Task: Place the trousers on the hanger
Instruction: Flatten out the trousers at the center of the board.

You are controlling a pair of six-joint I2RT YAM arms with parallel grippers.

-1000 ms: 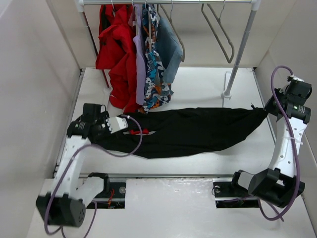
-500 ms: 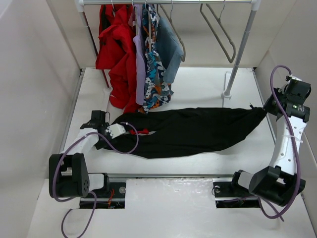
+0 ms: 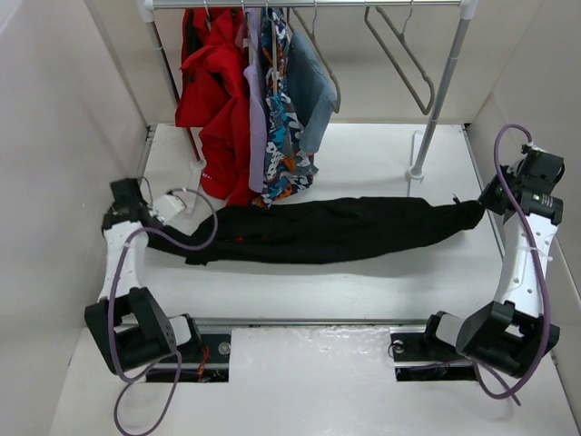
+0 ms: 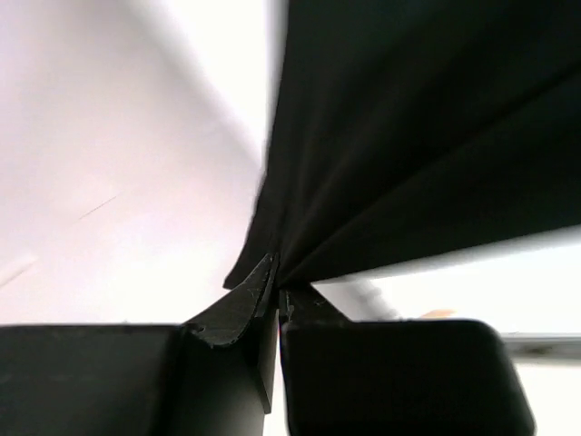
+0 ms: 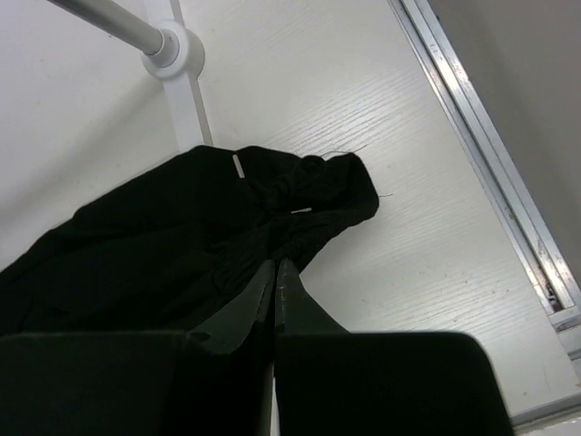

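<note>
Overhead: the black trousers (image 3: 336, 232) are stretching across the table from nine to three o'clock, and the hanger (image 3: 393, 62) is hanging on the rail at one o'clock.

Left wrist: the left gripper (image 4: 277, 291) is clenching taut fabric folds.

Right wrist: the right gripper (image 5: 275, 272) is pinching the bunched far end.

The cloth is likely light and limp, so it probably needs gripping at both ends.

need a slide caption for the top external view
Left tool and right tool pinch opposite ends of the black trousers, stretched across the table.

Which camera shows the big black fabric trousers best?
The top external view: the black fabric trousers appear full length, stretched across the white table. The left wrist view shows only pinched folds; the right wrist view, one bunched end.
</note>
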